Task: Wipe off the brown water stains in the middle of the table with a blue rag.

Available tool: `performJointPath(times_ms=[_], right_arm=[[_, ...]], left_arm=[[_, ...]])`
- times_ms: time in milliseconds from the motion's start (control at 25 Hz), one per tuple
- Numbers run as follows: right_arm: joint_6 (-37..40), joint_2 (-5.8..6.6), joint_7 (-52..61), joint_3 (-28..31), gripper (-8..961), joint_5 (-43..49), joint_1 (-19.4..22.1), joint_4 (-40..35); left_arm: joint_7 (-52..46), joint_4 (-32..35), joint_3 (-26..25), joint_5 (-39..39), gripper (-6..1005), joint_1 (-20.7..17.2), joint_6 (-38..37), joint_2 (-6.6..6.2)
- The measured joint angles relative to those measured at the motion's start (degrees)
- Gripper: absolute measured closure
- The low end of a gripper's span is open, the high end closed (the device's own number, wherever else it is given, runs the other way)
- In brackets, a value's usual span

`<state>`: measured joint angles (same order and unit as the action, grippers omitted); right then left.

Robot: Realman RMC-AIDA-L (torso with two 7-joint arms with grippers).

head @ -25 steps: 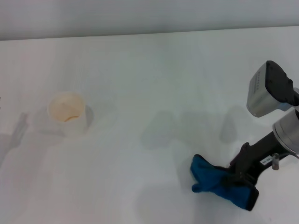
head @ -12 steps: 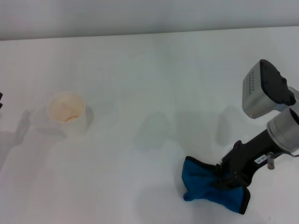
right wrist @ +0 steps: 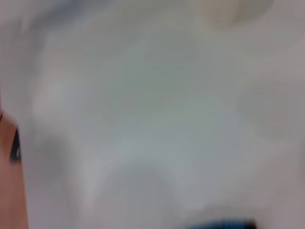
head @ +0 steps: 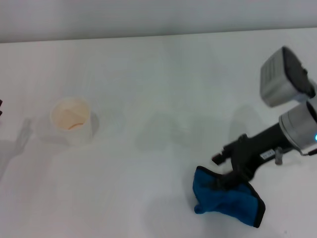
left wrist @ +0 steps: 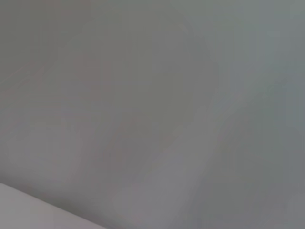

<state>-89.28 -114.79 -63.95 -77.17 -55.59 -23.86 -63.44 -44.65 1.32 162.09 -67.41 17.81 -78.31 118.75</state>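
The blue rag (head: 227, 201) lies crumpled on the white table (head: 163, 74) at the front right, its black trim toward the right. My right gripper (head: 221, 171) stands just above the rag's far edge, open. One finger (head: 218, 158) sticks out clear of the cloth and the other is above it. A sliver of the rag shows in the right wrist view (right wrist: 221, 224). I cannot make out any brown water stains in the middle of the table, only faint grey shadows. Only a dark sliver of my left arm (head: 1, 108) shows at the far left edge.
A white cup (head: 71, 120) with brownish residue inside stands on the left part of the table. It shows blurred in the right wrist view (right wrist: 233, 9). The table's far edge meets a grey wall. The left wrist view shows only grey surface.
My right gripper dragged the rag a little to the left, then opened and lifted off it. The rag has stayed in place over the last half second.
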Motion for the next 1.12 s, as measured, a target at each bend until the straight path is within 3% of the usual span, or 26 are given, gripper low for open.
performJointPath(times_ms=[40, 240, 440, 600, 800, 1120], right_arm=[[0.4, 0.01, -0.7, 1.3, 276, -1.7, 0.0, 0.7], [1.2, -0.21, -11.1, 12.5, 76, -16.8, -2.4, 12.3], [1.8, -0.39, -23.9, 24.4, 80, -32.2, -4.1, 28.4], [5.8, -0.71, -31.1, 31.5, 80, -42.7, -2.1, 36.6], [12.1, -0.79, -55.8, 33.3, 80, -60.2, 1.0, 49.5], [17.4, -1.1, -79.9, 33.6, 83, -76.6, 1.5, 62.5]], left_arm=[[0.0, 0.0, 0.1, 0.0, 134, 0.1, 0.0, -0.01], [0.0, -0.4, 0.3, 0.0, 134, 0.1, 0.1, -0.1], [0.0, -0.8, 0.5, 0.2, 134, 0.3, 0.1, -0.11], [0.3, -1.8, 0.7, 2.0, 134, 0.8, 0.0, -0.15], [0.4, -2.7, 0.7, 2.9, 134, 1.3, 0.4, -0.15], [0.5, -5.1, 0.6, 3.0, 134, 3.3, 1.5, -0.2]])
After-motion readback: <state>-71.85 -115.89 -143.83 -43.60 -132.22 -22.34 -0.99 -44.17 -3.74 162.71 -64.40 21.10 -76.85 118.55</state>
